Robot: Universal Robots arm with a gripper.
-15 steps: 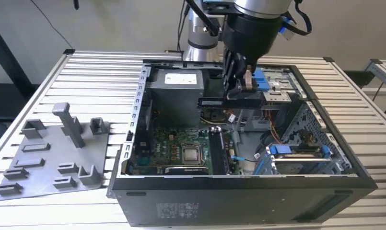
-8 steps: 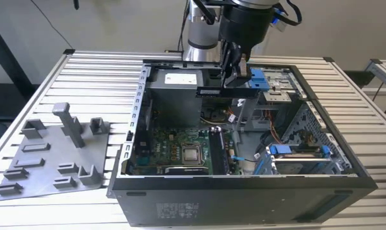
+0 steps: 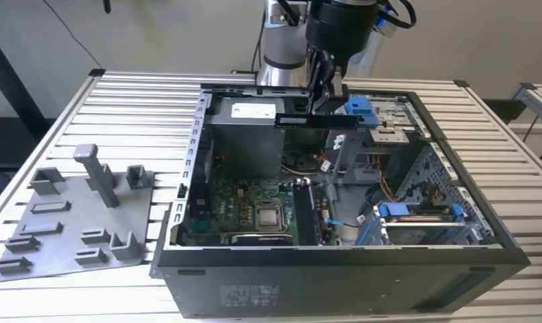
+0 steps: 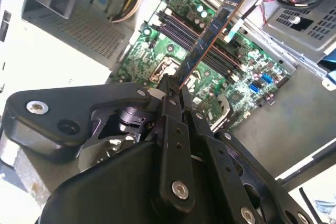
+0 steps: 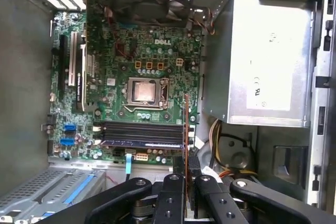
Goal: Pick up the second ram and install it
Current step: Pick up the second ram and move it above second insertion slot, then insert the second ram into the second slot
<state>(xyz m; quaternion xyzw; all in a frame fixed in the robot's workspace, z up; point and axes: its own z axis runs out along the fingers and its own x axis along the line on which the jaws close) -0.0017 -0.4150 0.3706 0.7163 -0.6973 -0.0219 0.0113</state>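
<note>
The second ram (image 3: 316,121), a thin dark strip, hangs level above the open computer case, over its back half. My gripper (image 3: 328,102) comes down from above and is shut on the strip's upper edge. In the second wrist view the second ram (image 4: 211,36) sticks out from between the black fingers (image 4: 169,98), with the green motherboard (image 4: 157,51) below it. In the first wrist view the second ram (image 5: 186,124) shows edge-on, crossing over the long black slots (image 5: 142,129). One of those slots appears to hold a bluish strip (image 5: 142,143).
The black case (image 3: 343,269) lies open on a slatted metal table (image 3: 136,101). Inside are the motherboard (image 3: 244,202), a grey power supply box (image 3: 248,131), loose cables (image 3: 311,165) and blue drive brackets (image 3: 415,212). A grey holder plate (image 3: 73,229) with upright posts lies at the exterior view's left.
</note>
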